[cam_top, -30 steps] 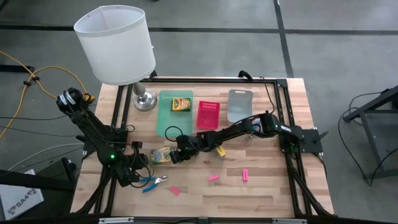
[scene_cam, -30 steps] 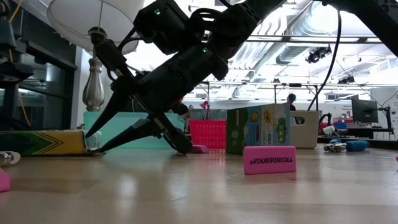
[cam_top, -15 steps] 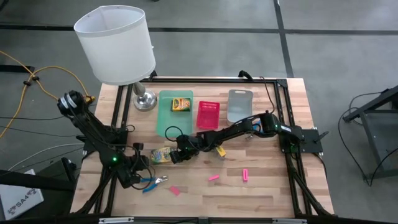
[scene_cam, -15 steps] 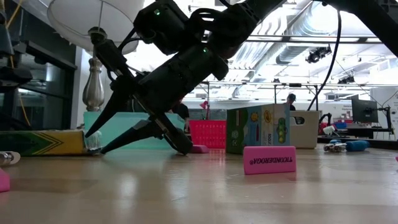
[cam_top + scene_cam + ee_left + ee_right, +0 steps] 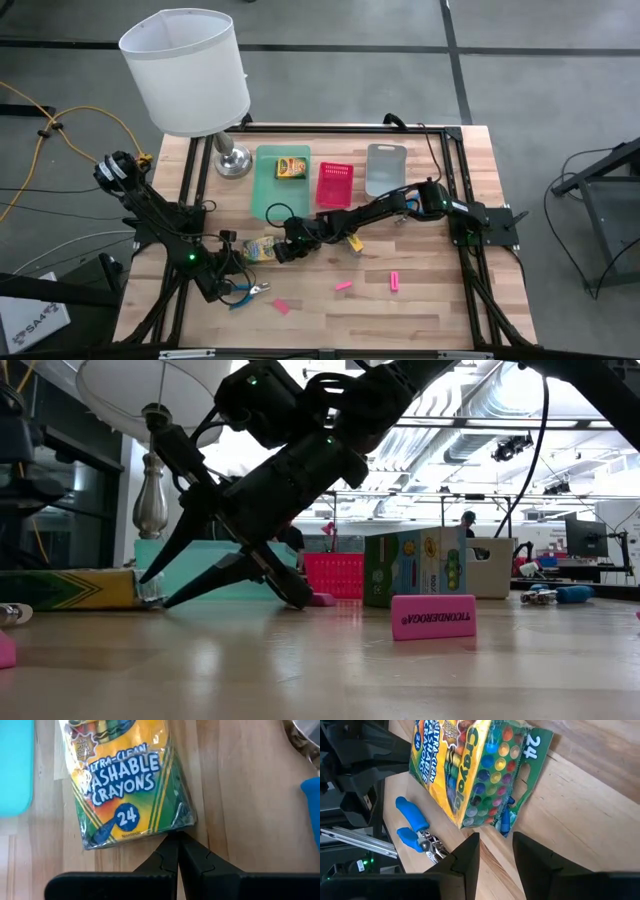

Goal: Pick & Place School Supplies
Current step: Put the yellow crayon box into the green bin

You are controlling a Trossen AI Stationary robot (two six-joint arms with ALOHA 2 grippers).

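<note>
1. Spanning the scene is a pale wood-plank worktop (image 5: 430, 300) in a dark metal frame, set on a grey floor; the low view looks past it into a bright hall with ceiling ducts and a distant person (image 5: 469, 523).
2. At the worktop's back stand a lamp (image 5: 190, 75) with a white drum shade and a shiny metal foot, a green tray (image 5: 270, 195) holding a crayon box (image 5: 291, 167), a pink slotted tray (image 5: 334, 184) and a grey tray (image 5: 385, 168).
3. Lying flat just ahead of the right hand (image 5: 494, 851) is a second crayon box (image 5: 470, 767), yellow and green, film-wrapped, printed with coloured dots; the hand's fingers stand apart and clear of it.
4. From the other side, the left hand (image 5: 178, 851), fingers pressed together, has its tip at that box's green edge.
5. Blue-handled metal pliers (image 5: 243, 292) lie beside the left hand.
6. Small pink erasers (image 5: 343, 286) lie scattered beyond the right hand toward the worktop's front edge; one rectangular block (image 5: 432, 617) stands on edge with printed lettering.
</note>
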